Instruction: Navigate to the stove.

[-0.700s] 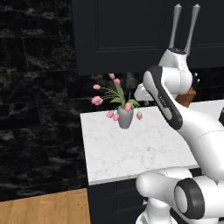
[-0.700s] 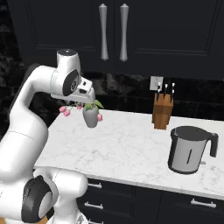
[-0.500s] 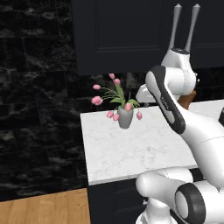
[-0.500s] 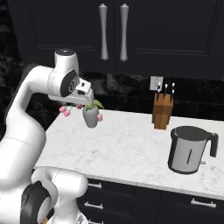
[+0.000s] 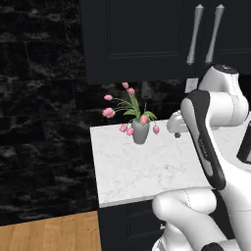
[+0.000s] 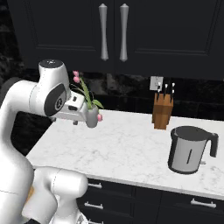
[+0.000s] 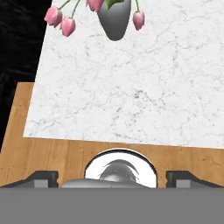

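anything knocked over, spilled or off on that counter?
Nothing stands out. The vase of pink tulips stands upright near the white marble counter's left end; the knife block and kettle stand upright to its right. No spill or damage visible on the marble.

A white marble bench [image 6: 118,153] carries a grey vase of pink tulips [image 5: 139,131] just beyond the claw [image 7: 111,175], and a wooden knife block [image 6: 162,113] and grey kettle [image 6: 188,150] well off to its right.
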